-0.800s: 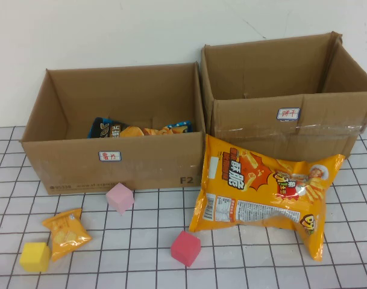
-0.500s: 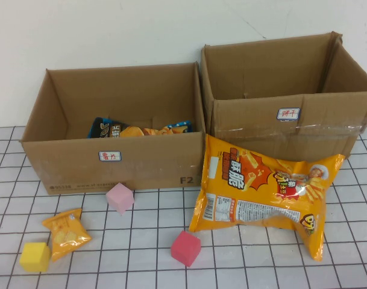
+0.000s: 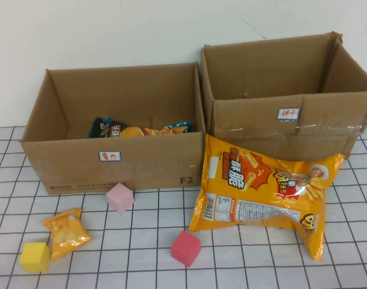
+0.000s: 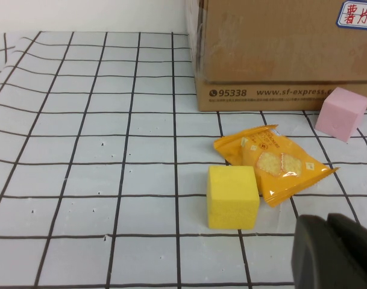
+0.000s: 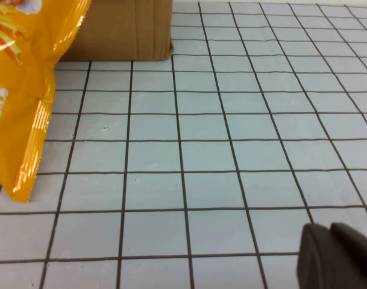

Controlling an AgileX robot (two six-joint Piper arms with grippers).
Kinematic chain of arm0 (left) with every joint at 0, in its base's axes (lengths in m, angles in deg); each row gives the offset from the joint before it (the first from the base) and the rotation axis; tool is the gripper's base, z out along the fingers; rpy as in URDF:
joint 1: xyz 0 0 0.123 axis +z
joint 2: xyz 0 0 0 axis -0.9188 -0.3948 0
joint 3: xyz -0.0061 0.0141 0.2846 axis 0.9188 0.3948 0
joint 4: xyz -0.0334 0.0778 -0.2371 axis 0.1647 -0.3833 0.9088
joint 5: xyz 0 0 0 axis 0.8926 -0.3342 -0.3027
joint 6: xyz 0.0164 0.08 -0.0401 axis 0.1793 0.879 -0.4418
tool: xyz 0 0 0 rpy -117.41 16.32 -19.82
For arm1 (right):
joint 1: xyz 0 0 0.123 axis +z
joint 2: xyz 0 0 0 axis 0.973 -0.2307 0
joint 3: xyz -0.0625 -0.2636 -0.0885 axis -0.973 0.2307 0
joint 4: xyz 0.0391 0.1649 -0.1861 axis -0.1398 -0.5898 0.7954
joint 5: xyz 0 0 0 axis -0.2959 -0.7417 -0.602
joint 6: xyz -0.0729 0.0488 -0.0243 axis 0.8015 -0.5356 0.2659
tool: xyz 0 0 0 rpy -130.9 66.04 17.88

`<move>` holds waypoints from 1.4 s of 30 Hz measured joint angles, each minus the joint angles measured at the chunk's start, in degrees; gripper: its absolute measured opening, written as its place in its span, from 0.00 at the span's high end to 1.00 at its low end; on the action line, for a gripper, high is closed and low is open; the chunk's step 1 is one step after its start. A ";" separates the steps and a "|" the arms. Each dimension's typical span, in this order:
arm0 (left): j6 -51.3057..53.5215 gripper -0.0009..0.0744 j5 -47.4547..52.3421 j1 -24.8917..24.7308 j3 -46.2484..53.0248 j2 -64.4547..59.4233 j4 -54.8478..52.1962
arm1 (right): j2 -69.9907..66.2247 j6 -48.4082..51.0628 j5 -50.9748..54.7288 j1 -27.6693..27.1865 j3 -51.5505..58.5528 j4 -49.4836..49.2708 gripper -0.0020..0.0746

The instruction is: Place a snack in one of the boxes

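Note:
A large orange chip bag (image 3: 261, 189) leans against the front of the right cardboard box (image 3: 279, 123); its corner shows in the right wrist view (image 5: 23, 78). A small orange snack packet (image 3: 65, 232) lies in front of the left cardboard box (image 3: 111, 162), which holds a blue snack bag. In the left wrist view the packet (image 4: 273, 162) lies just beyond my left gripper (image 4: 329, 221), whose fingers are together and empty. My right gripper (image 5: 331, 229) is shut and empty over bare grid mat, to the right of the chip bag. Neither arm shows in the high view.
A yellow cube (image 3: 35, 257) touches the small packet, also in the left wrist view (image 4: 232, 196). A pink cube (image 3: 120, 197) sits by the left box front and a red cube (image 3: 185, 247) lies in front of the chip bag. The mat is a white grid.

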 joint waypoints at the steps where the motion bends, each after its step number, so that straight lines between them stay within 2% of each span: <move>1: 0.00 0.99 0.00 0.00 0.00 0.00 0.00 | 0.00 0.00 0.00 0.00 0.00 0.00 0.97; 10: 0.13 0.99 0.00 0.00 0.00 0.00 0.00 | 0.00 0.00 -0.13 0.00 0.00 -0.09 0.97; 14: 0.13 0.99 -1.25 0.00 0.00 0.00 -0.22 | 0.00 0.00 -7.37 0.00 0.48 -0.09 0.97; 17: 0.13 0.99 -6.64 0.00 0.37 0.00 -0.22 | 0.00 0.00 -16.59 0.00 0.48 -0.09 0.97; 25: 0.22 0.99 -33.08 0.00 0.37 0.00 -1.11 | 0.00 -0.20 -41.79 0.00 0.48 -0.53 0.97; 30: 0.22 0.99 -41.41 0.00 0.37 0.00 -1.36 | 0.00 1.31 -48.78 0.00 0.48 -1.79 0.97; 33: 0.06 0.99 -42.83 0.00 0.37 0.00 -0.08 | 0.00 1.73 -48.23 0.00 0.48 -2.06 0.97; 35: -0.43 0.99 -41.06 0.00 0.24 0.00 2.29 | 0.00 1.86 -43.06 0.00 -0.68 -2.06 0.97; 38: -0.62 0.99 -28.72 0.00 -3.67 0.00 4.44 | 0.00 1.98 -29.10 0.00 -6.23 -2.06 0.97; 42: -0.62 0.99 -10.49 0.00 -13.95 -2.46 4.69 | -2.62 2.20 -9.42 0.00 -16.12 -2.06 0.97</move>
